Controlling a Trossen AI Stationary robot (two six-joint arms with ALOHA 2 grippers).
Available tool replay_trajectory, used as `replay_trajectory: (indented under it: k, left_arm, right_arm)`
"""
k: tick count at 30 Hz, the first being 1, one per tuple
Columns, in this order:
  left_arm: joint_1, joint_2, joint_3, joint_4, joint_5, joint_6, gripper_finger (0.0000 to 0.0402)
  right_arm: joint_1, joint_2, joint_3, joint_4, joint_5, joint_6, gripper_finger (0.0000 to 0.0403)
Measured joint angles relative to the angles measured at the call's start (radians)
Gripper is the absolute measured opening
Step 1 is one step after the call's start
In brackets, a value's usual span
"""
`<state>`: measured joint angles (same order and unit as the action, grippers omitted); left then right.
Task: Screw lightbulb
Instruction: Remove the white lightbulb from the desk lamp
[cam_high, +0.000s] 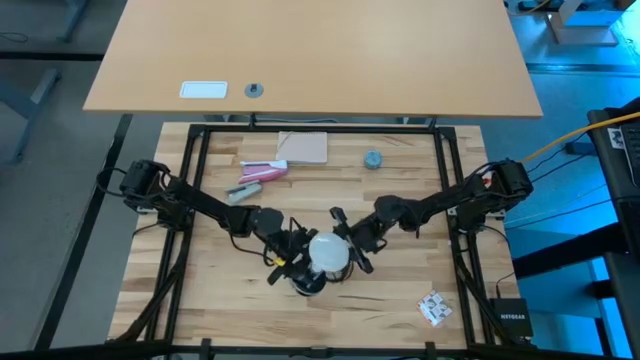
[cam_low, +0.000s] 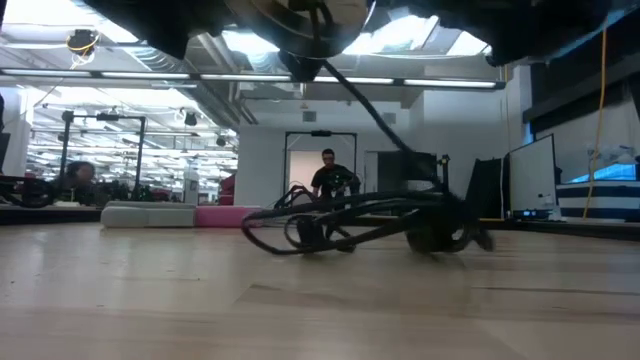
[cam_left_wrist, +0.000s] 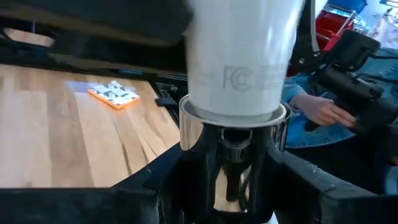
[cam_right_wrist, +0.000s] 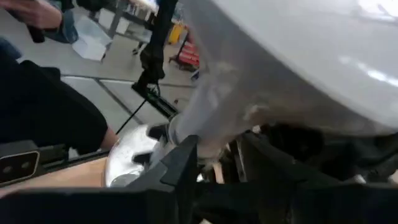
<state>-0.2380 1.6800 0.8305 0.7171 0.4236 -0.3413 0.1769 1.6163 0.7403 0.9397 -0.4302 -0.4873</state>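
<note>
The wooden bench (cam_high: 200, 290) carries both dark arms, which meet near its front middle; on the far part lie a tan pad (cam_high: 303, 147), a pink-and-grey stapler (cam_high: 258, 176) and a small blue-grey round cap (cam_high: 372, 159), well apart from the arms; a small patterned card (cam_high: 434, 308) lies near the front right corner; the left gripper (cam_high: 293, 262) is closed around the shiny silvery socket (cam_left_wrist: 233, 134), holding it upright; the right gripper (cam_high: 350, 250) is closing on the lightbulb (cam_high: 329, 251) at its neck; the white bulb stands upright between the two grippers, its tapered neck (cam_left_wrist: 239, 59) seated down into the socket's rim
</note>
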Motion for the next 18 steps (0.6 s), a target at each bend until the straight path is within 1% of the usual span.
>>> replay_trajectory:
  k: [1, 6, 9, 11, 14, 18]
  left_arm:
    - [-0.006, 0.001, 0.0, 0.001, -0.003, -0.002, 0.018]
    - [-0.024, 0.001, 0.0, 0.003, -0.014, 0.002, 0.018]
    - [-0.024, 0.001, 0.0, 0.004, -0.04, 0.019, 0.018]
    - [-0.024, 0.001, 0.0, 0.002, -0.05, 0.032, 0.018]
    - [-0.022, 0.001, 0.0, 0.001, -0.066, 0.046, 0.018]
    - [-0.022, 0.001, 0.0, -0.004, -0.068, 0.064, 0.018]
  right_arm:
    - [-0.001, 0.005, 0.016, -0.029, 0.0, 0.0, 0.0125]
    - [0.0, 0.007, 0.059, -0.213, 0.082, 0.004, 0.0111]
    - [0.0, 0.007, 0.076, -0.247, 0.077, 0.014, 0.011]
    - [0.0, 0.007, 0.083, -0.252, 0.067, 0.05, 0.011]
    - [0.0, 0.007, 0.096, -0.26, 0.015, 0.094, 0.011]
    - [0.0, 0.007, 0.1, -0.261, -0.097, 0.151, 0.011]
